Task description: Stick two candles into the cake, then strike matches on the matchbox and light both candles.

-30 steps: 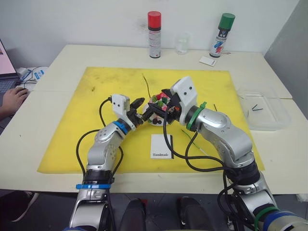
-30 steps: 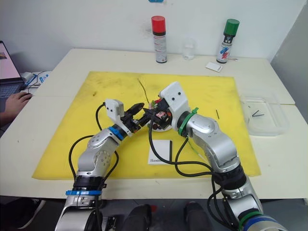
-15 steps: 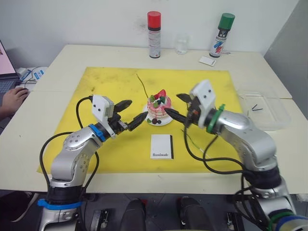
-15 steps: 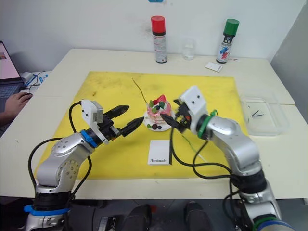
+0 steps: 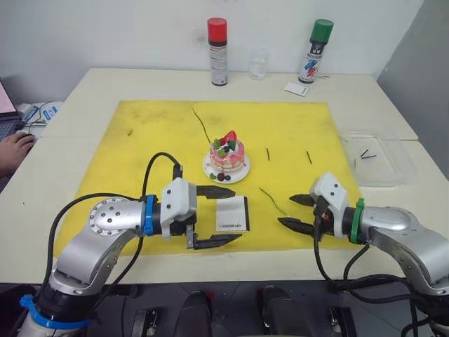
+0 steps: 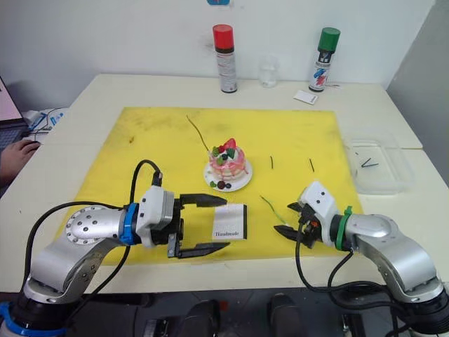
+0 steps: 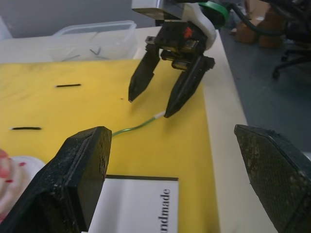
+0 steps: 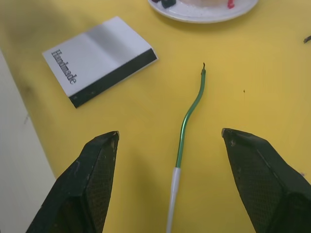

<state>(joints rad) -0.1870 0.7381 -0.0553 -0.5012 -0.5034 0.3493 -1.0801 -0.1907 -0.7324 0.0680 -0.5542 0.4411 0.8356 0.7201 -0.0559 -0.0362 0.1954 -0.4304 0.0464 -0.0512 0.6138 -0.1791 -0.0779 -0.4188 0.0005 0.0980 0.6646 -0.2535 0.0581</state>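
Note:
The pink cake (image 5: 226, 152) stands on its white plate (image 5: 240, 173) mid-mat. One green candle (image 5: 201, 124) stands in the cake, a second candle (image 5: 273, 201) lies to the right of the matchbox (image 5: 231, 214). Two dark matches (image 5: 267, 153) (image 5: 309, 157) lie right of the cake. My left gripper (image 5: 237, 213) is open, its fingers straddling the matchbox's left part; I cannot tell if they touch it. My right gripper (image 5: 286, 210) is open and low over the mat, the second candle's pale end (image 8: 174, 182) between its fingers.
A clear tray (image 5: 382, 168) at the right holds more matches (image 5: 367, 154). Two spray cans (image 5: 217, 53) (image 5: 313, 53), a glass (image 5: 258, 62) and a white card (image 5: 296, 88) stand at the back. A person's hand (image 5: 10, 149) rests at the left edge.
Both grippers have drawn back from the cake toward the table's front edge. The left now brackets the matchbox; the right has dropped beside the near candle. The camera has shifted slightly.

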